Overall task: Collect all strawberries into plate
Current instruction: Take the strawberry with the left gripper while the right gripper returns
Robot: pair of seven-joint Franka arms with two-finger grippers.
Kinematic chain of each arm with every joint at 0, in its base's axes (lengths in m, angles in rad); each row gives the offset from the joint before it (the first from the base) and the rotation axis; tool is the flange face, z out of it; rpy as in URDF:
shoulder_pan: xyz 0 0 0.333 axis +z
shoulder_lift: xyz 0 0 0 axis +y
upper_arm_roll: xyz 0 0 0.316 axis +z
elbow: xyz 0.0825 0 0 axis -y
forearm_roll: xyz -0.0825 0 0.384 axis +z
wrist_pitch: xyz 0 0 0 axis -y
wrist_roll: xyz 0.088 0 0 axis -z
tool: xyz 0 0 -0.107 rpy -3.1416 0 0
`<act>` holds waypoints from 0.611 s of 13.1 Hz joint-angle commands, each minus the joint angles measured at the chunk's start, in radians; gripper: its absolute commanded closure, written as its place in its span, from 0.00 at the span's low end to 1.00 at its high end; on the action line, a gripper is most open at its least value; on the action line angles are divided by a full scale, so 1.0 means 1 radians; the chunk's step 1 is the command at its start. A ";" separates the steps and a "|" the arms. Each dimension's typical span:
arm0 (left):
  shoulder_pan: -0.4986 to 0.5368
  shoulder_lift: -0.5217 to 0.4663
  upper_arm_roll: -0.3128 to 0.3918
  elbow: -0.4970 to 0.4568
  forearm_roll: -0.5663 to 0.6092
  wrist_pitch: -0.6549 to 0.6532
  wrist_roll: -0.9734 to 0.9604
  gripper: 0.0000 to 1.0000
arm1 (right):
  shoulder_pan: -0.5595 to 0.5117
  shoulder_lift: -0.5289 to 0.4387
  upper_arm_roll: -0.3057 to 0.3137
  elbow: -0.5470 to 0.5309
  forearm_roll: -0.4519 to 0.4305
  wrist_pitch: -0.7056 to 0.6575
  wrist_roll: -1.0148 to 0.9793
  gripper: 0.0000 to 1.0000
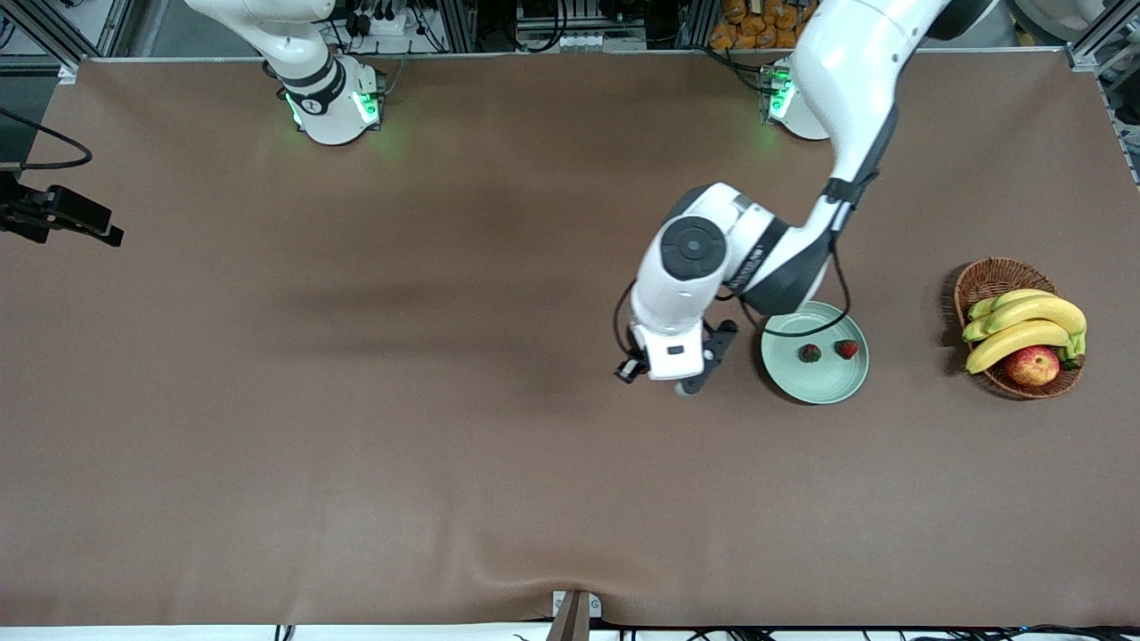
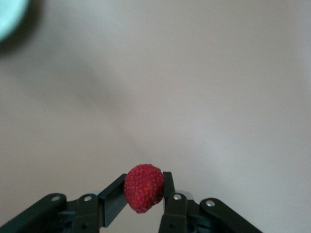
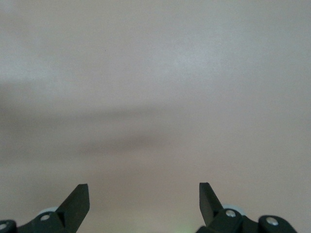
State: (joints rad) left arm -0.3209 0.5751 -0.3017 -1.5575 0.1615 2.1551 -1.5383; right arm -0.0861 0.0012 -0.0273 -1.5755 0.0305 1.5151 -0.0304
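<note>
The pale mint-green plate (image 1: 819, 385) lies on the brown table with two strawberries on it, one (image 1: 809, 353) and another (image 1: 847, 349). My left gripper (image 1: 682, 385) is over the bare table just beside the plate, toward the right arm's end. In the left wrist view my left gripper (image 2: 144, 177) is shut on a third strawberry (image 2: 144, 190), red, with its cap hidden. The plate's rim (image 2: 8, 14) shows at that view's corner. The hand hides the held berry in the front view. My right gripper (image 3: 144, 187) is open and empty over bare table.
A brown wicker basket (image 1: 989, 276) with bananas (image 1: 1024, 325) and a red-yellow apple (image 1: 1033, 365) stands toward the left arm's end of the table. My black right gripper (image 1: 62, 214) sticks in at the right arm's end.
</note>
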 commanded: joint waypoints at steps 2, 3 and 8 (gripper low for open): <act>0.141 -0.208 -0.028 -0.338 -0.011 0.015 0.206 1.00 | -0.004 -0.023 0.013 -0.014 0.002 -0.001 0.001 0.00; 0.173 -0.216 -0.028 -0.361 -0.011 0.015 0.246 1.00 | -0.006 -0.024 0.013 -0.012 0.000 -0.001 0.000 0.00; 0.336 -0.221 -0.027 -0.444 0.032 0.023 0.450 1.00 | 0.011 -0.026 0.018 0.012 0.000 -0.019 -0.002 0.00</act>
State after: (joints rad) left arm -0.0328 0.3874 -0.3150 -1.9455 0.1661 2.1581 -1.1426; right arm -0.0840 -0.0066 -0.0205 -1.5626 0.0303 1.5133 -0.0314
